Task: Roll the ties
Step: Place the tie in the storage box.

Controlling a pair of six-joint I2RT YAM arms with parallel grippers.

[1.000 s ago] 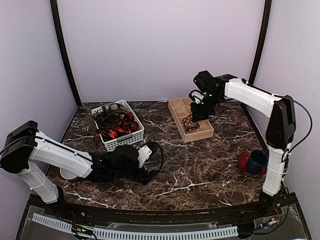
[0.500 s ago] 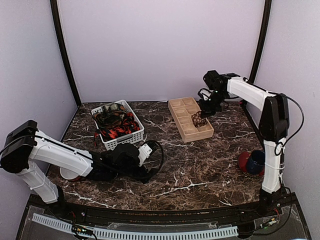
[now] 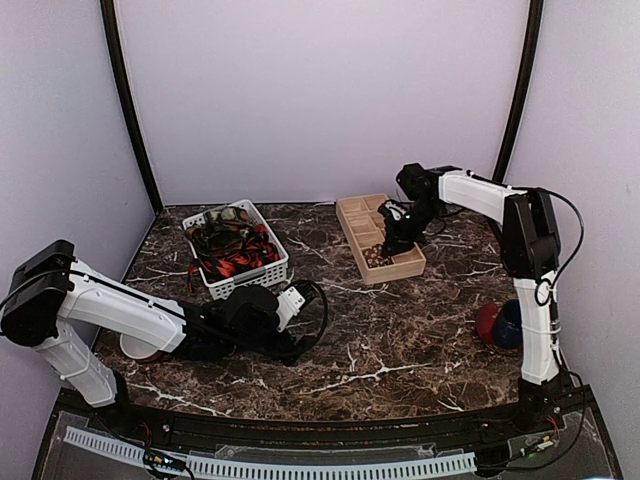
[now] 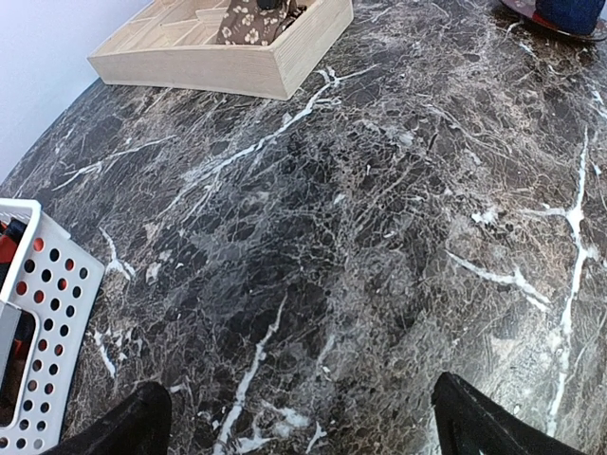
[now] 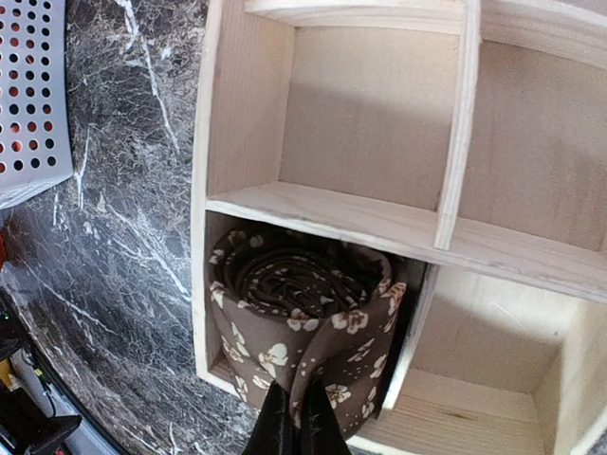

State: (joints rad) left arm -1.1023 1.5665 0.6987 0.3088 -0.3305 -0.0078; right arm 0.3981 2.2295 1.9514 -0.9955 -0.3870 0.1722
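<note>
The marble table [image 3: 400, 340] carries a wooden tray [image 3: 393, 272] at its far right. Left of the tray stands a white basket [image 3: 250, 280] heaped with red-and-black ties [image 3: 232, 256]. To the tray's near right is a mug [image 3: 516, 322] on a red plate [image 3: 487, 325]. A rolled brown tie [image 5: 303, 303] sits in the tray's near corner compartment, basket side. The right gripper [image 5: 292, 417], over that compartment, pinches the roll's loose flap. The left gripper [image 4: 303, 431], near-left of the tray, is spread wide and empty.
</note>
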